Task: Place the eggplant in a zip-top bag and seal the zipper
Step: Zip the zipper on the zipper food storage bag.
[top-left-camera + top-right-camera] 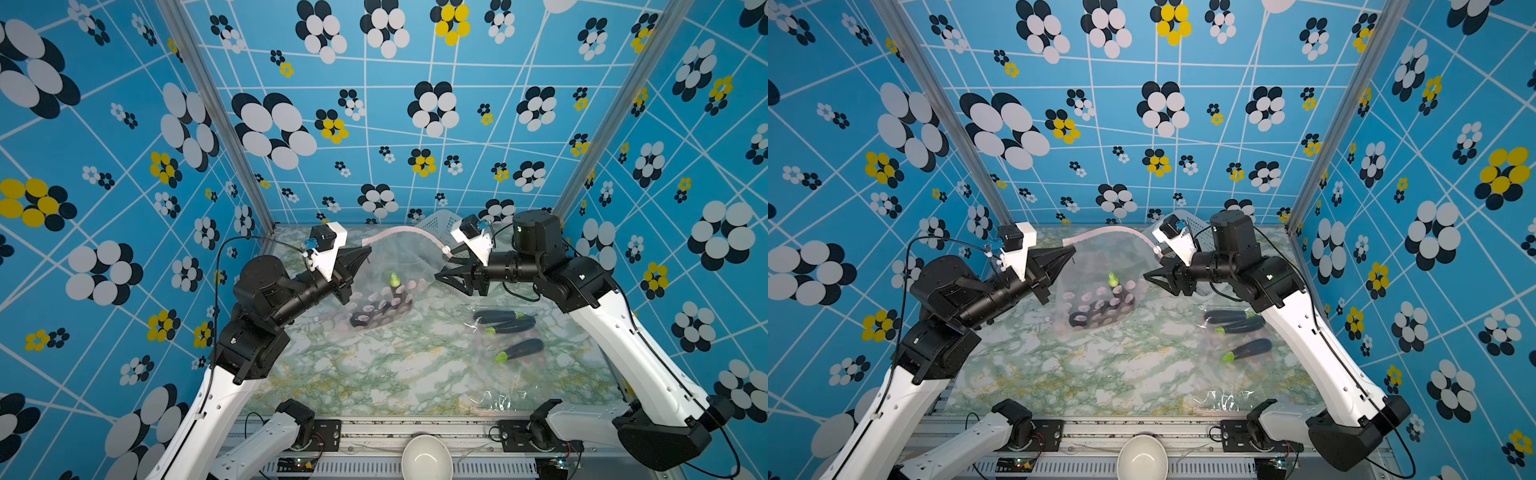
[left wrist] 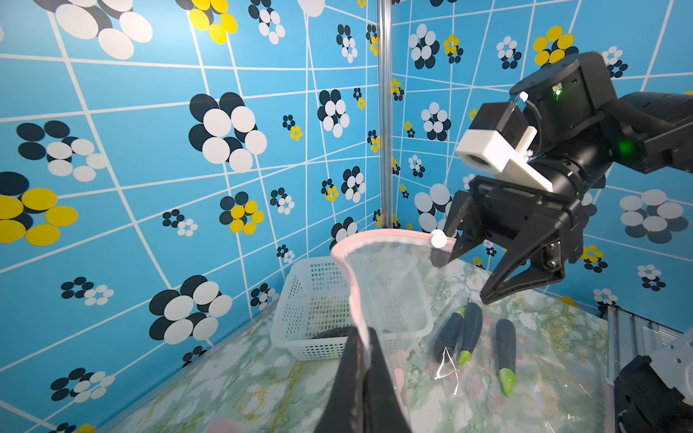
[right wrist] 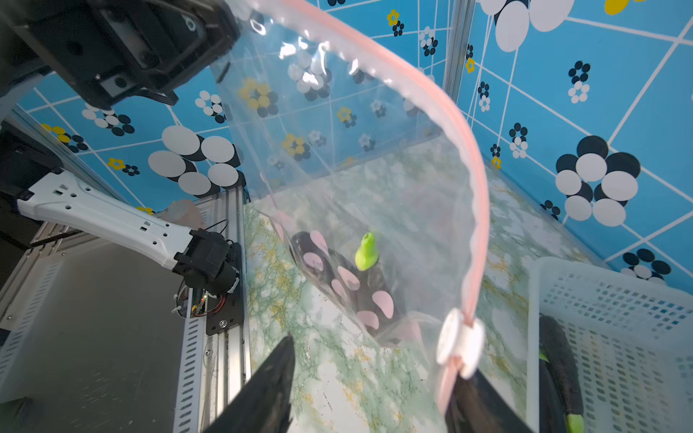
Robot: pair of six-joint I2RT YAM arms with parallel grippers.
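In both top views the eggplant (image 1: 380,309) lies inside the zip-top bag (image 1: 399,253), with the left hand (image 1: 367,251) clenched on the bag's corner. Left wrist view: the right hand (image 2: 462,281) is released, beside the bag's slider (image 2: 438,238). Right wrist view: the eggplant sits low in the bag.

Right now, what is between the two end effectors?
The clear zip-top bag, an eggplant inside, stretches between the left end effector and right end effector, shown in both top views.
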